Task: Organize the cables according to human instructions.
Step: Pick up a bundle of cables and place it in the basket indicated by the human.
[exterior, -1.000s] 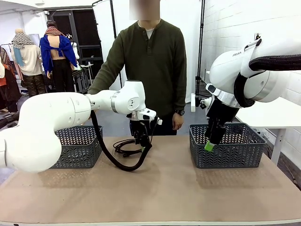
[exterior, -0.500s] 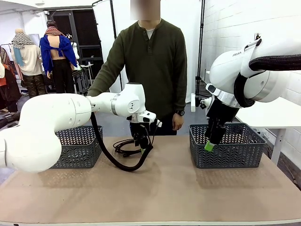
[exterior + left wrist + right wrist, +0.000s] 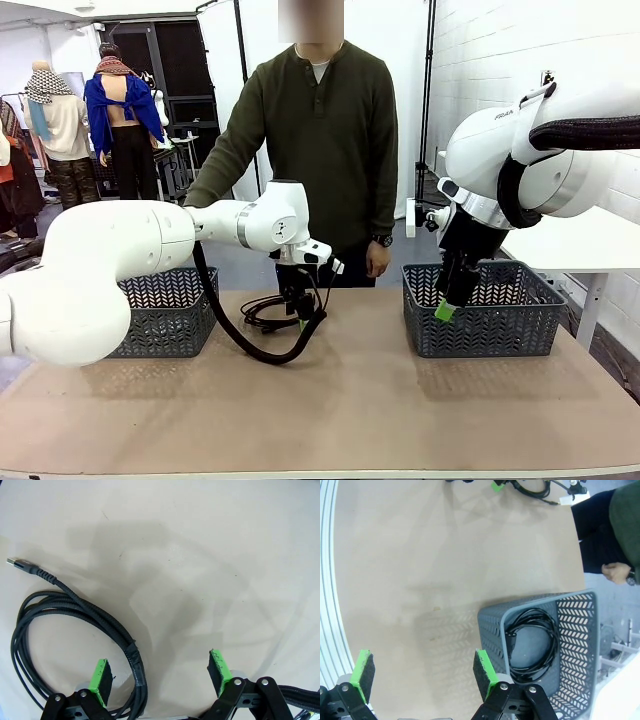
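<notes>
A coiled black cable (image 3: 258, 312) lies on the table in front of the person (image 3: 318, 140). My left gripper (image 3: 301, 312) hangs just over its right edge. In the left wrist view this cable (image 3: 75, 620) loops to the left, its plug (image 3: 16, 563) pointing away. The left gripper (image 3: 160, 674) is open, and the taped part of the coil runs just inside its left pad (image 3: 101, 680). A second coiled cable (image 3: 535, 640) lies in the right basket (image 3: 535, 600). My right gripper (image 3: 423, 669) is open and holds nothing. It hovers (image 3: 447, 306) at that basket's front wall.
One grey basket (image 3: 160, 320) stands at the table's left and another (image 3: 500, 325) at its right. The left arm's thick ribbed hose (image 3: 260, 350) sags onto the table beside the cable. The person's hand (image 3: 377, 257) hangs at the far edge.
My left gripper has sunk slightly toward the cable on the table. The right arm and the person have not moved.
</notes>
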### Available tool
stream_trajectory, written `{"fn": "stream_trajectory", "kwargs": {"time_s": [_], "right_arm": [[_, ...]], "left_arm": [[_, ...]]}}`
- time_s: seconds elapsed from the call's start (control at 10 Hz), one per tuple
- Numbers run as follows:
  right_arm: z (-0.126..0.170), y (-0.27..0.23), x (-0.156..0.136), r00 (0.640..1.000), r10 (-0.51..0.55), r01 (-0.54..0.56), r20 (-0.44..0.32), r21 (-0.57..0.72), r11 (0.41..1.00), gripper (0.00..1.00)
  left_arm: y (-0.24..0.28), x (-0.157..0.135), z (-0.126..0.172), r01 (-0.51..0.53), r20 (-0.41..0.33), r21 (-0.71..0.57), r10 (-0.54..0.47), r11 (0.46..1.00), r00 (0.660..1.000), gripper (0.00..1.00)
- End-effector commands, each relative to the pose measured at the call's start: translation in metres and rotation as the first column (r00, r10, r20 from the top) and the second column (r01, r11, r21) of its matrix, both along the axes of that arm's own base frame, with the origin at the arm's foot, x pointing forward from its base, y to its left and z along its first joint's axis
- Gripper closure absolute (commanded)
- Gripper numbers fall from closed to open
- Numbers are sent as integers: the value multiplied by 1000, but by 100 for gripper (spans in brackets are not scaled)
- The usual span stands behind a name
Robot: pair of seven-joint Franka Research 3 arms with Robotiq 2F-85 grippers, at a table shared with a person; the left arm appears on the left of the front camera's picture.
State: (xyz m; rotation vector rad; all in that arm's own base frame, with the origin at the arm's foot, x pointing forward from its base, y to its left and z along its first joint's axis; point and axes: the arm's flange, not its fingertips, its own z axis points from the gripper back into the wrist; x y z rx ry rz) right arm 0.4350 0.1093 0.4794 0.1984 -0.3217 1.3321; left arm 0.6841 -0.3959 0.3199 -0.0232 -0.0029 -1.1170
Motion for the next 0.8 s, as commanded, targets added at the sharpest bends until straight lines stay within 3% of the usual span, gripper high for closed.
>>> {"fn": "stream_trajectory", "kwargs": {"time_s": [0.0,0.3,0.7], "right_arm": [[0,1,3,1000,-13,13,2,-8,1000,0],[0,1,3,1000,-13,13,2,-8,1000,0],[0,1,3,1000,-13,13,2,-8,1000,0]], "left_arm": [[2,-4,-2,-26,-7,-3,26,1000,1000,0],[2,-4,-8,-23,-20,-4,23,1000,1000,0],[2,-3,-11,-24,-20,-2,24,1000,999,71]]}}
